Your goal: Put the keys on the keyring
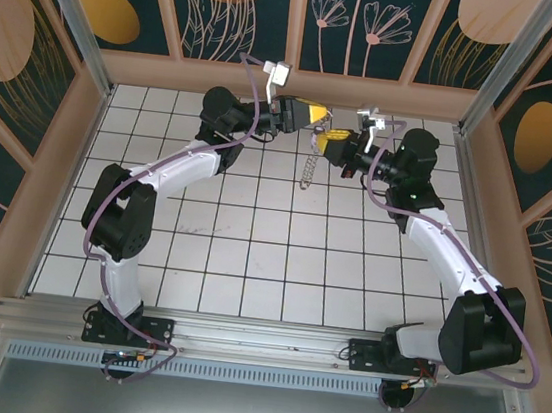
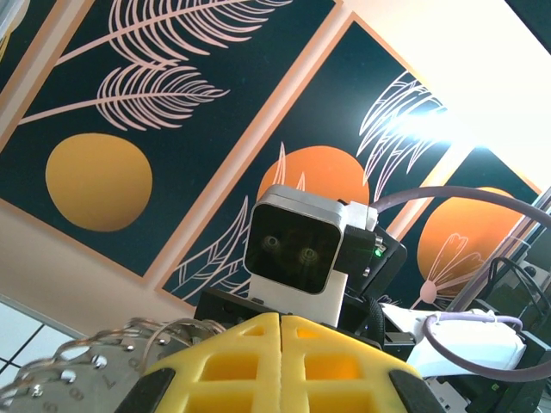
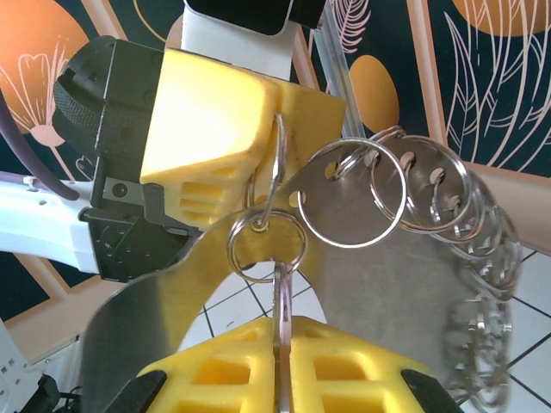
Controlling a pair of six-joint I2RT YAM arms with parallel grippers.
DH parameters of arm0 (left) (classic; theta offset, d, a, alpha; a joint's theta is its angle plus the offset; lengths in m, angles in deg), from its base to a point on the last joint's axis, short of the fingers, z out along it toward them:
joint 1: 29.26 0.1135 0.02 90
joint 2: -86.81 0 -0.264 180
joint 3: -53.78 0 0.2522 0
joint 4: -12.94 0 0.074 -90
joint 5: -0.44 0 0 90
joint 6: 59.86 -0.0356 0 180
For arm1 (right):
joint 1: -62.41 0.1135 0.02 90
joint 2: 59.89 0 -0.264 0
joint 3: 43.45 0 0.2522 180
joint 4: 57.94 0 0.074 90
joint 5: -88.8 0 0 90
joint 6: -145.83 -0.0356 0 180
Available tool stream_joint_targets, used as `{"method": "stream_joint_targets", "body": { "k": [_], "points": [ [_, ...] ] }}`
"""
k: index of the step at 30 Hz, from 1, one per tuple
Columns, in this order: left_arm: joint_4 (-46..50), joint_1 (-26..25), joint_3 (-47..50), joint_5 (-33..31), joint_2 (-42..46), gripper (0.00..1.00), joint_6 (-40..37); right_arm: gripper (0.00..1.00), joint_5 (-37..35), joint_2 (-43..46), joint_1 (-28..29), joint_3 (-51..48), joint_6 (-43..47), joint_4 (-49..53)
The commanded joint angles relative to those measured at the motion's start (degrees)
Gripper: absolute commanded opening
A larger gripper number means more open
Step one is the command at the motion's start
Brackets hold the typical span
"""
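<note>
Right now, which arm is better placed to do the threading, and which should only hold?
Right. The right gripper is shut on a thin metal piece whose tip meets the small split ring. The left gripper is shut on the keyring, so it probably should hold steady.

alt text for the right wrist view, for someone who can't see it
The right hand, at bottom, pinches a thin metal piece reaching up into a small split ring. Above, the shut left hand holds the keyring, a flat metal band fringed with rings.
</note>
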Motion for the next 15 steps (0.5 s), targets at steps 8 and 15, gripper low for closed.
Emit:
{"method": "stream_joint_targets", "body": {
  "k": [8, 15],
  "points": [
    [-5.9, -0.4, -1.9, 0.6, -0.2, 0.0, 1.8, 0.2, 0.0, -0.3, 0.4, 1.3, -1.2, -4.9],
    [-7.0, -0.4, -1.8, 0.1, -0.2, 0.0, 2.5, 0.0, 0.9, -1.4, 0.9, 1.7, -2.3, -5.4]
  ]
}}
